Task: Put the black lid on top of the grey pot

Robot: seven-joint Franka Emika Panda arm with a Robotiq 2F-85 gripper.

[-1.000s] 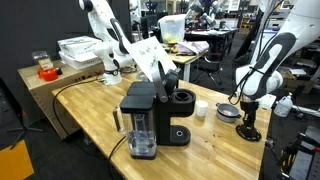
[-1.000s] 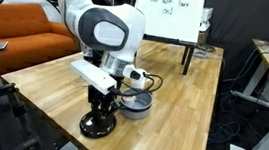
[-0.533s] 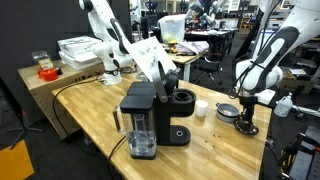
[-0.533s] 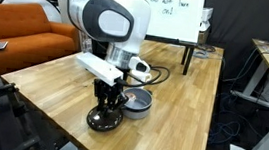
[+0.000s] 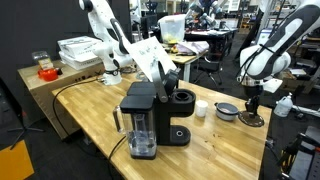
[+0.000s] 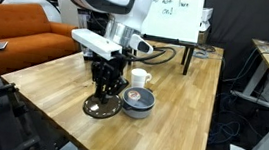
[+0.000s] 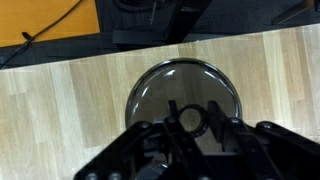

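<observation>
The claw (image 6: 108,86) is holding the black lid (image 6: 99,108) by its knob, lifted clear of the table (image 6: 43,81) in both exterior views. In the wrist view the black lid (image 7: 185,88) is filling the middle of the picture, so it is sitting squarely under the claw rather than off to one side. Being round, it is offering no long axis to line up with. The jaws are standing about a third open, closed on the knob, and the claw is carrying the lid. The grey pot (image 6: 137,105) is sitting uncovered just beside the lid, on the side toward the white cup (image 6: 139,80). Judging from this, the coming move is calling for a short sideways carry to the pot, then a plain vertical lowering.
</observation>
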